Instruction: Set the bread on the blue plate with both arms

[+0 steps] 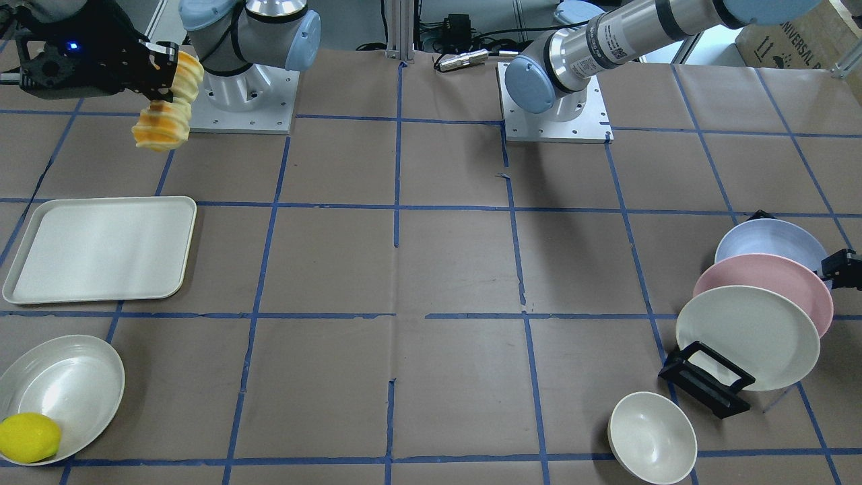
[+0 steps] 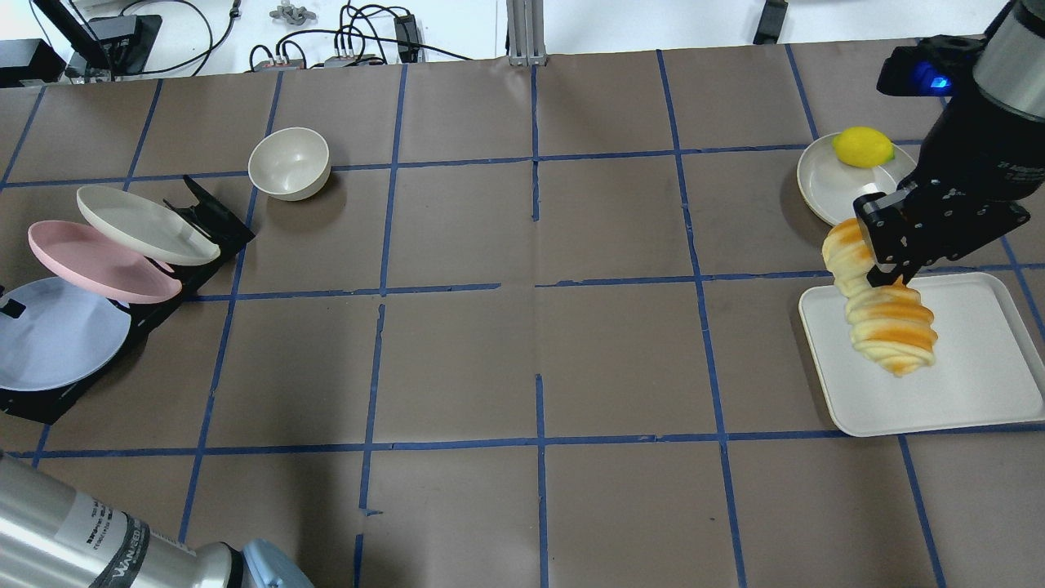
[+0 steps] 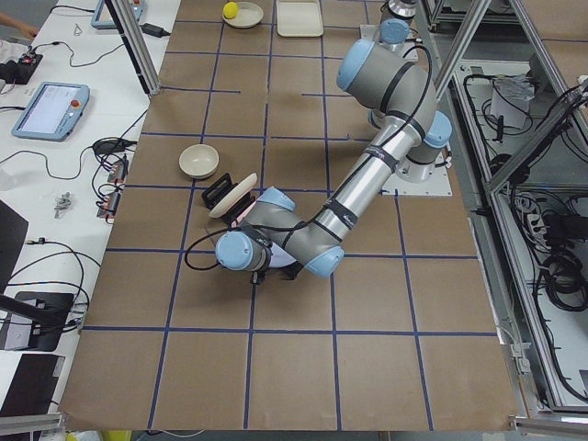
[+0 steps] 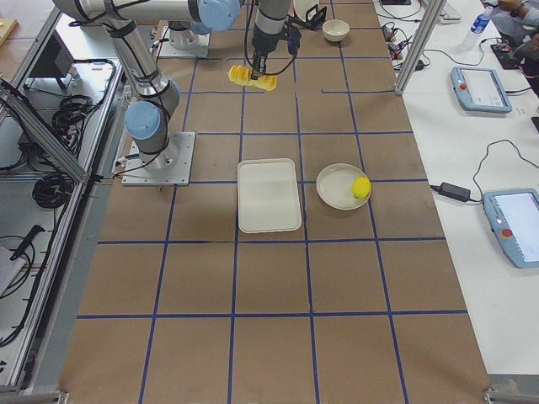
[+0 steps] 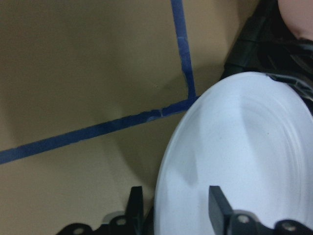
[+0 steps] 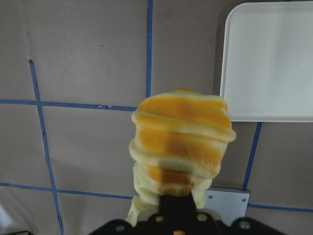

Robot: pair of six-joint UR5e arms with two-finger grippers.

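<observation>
The bread [image 2: 888, 322], a ridged loaf with orange and cream stripes, hangs in the air from my right gripper [image 2: 886, 249], which is shut on its upper part, above the white tray's near-left corner. It also shows in the front view [image 1: 167, 101] and in the right wrist view [image 6: 182, 142]. The blue plate [image 2: 57, 335] leans in a black rack at the table's left end, nearest to me. In the left wrist view my left gripper [image 5: 175, 193] is open. Its fingers straddle the blue plate's [image 5: 244, 156] rim, one finger on each side.
A pink plate [image 1: 768, 286] and a cream plate [image 1: 747, 337] lean in the same rack [image 1: 707, 385]. A cream bowl [image 1: 652, 438] stands beside it. A white tray [image 1: 101, 249] lies under the bread. A shallow white dish [image 1: 67, 377] holds a lemon [image 1: 28, 438].
</observation>
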